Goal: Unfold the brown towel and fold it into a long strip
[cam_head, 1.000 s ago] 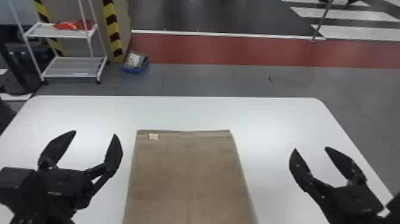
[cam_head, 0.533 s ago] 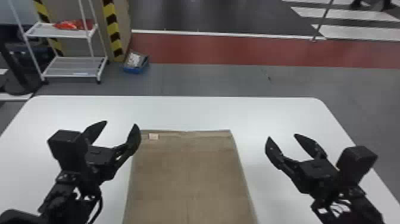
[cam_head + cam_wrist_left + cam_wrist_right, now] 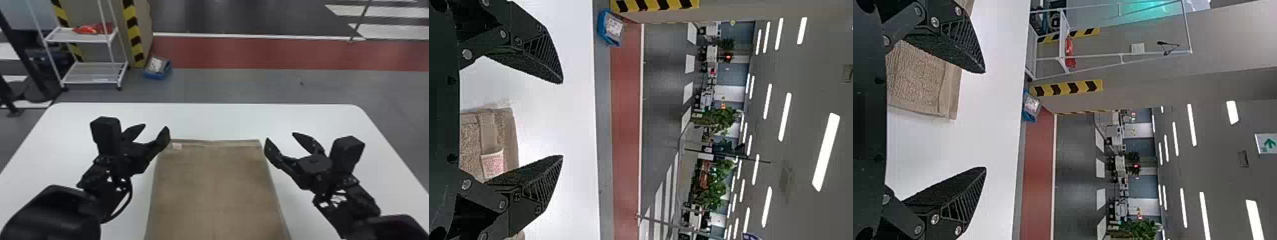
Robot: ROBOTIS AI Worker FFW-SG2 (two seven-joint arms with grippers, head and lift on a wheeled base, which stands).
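Left pincer (image 3: 155,126) and right pincer (image 3: 280,136) hang with fingers spread apart, left and right of centre in the head view. Across its lower part spreads the white table (image 3: 223,118); the brown towel (image 3: 214,191) lies flat at lower centre, a pale label (image 3: 176,146) near its upper-left corner.

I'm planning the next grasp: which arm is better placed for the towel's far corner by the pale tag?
Left, I'd judge: the left hand is open near the pale tag; the right hand, also open, is across the towel.

Brown towel (image 3: 214,191) flat on white table (image 3: 229,119); left tool (image 3: 155,126) spread, right tool (image 3: 281,136) spread
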